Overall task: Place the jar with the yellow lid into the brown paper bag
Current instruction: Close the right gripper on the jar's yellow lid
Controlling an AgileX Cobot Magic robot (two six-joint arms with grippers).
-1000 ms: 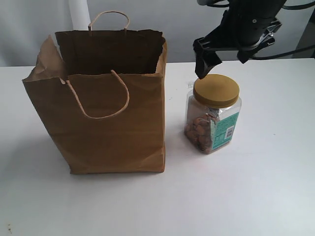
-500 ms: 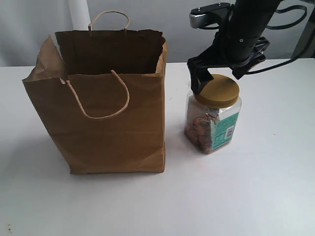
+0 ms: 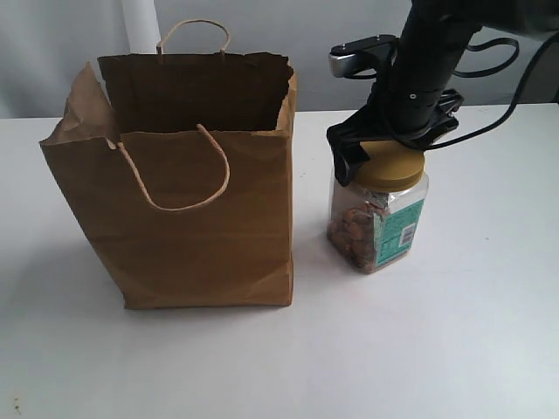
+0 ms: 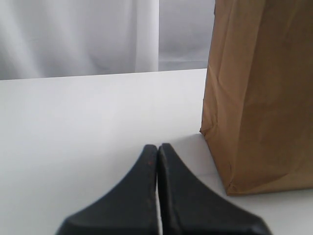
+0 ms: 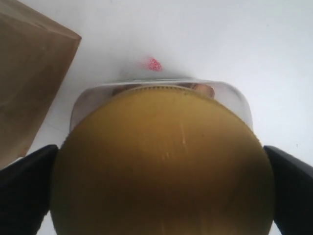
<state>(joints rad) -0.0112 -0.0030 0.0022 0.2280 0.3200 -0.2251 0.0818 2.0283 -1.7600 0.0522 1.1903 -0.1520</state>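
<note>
White tabletop point(image 3: 489, 332) under a pale grey backdrop carries everything. On it the yellow-lidded jar point(image 3: 377, 218) stands upright just beside the brown paper bag point(image 3: 205, 201), on the side facing the right arm, apart from the paper and not yet inside. The right gripper point(image 5: 157, 193) sits at lid level with its 2 fingers spread, 1 on each side of the mustard lid. They look so close to the rim that I cannot make out whether the pads touch it yet.

My reading is that the jar will handle as a stiff, fairly light thing. Its clear plastic walls are likely slick, while the lid's finely ribbed edge should give better purchase, so the lid rim seems the sensible hold. The bag is much taller and its mouth stands open, but its torn top rim is soft paper that a low carry could snag.

The left gripper point(image 4: 157, 152) is held well above the table, with a bottom corner of the bag in its camera's view, fingers pressed together and empty.
</note>
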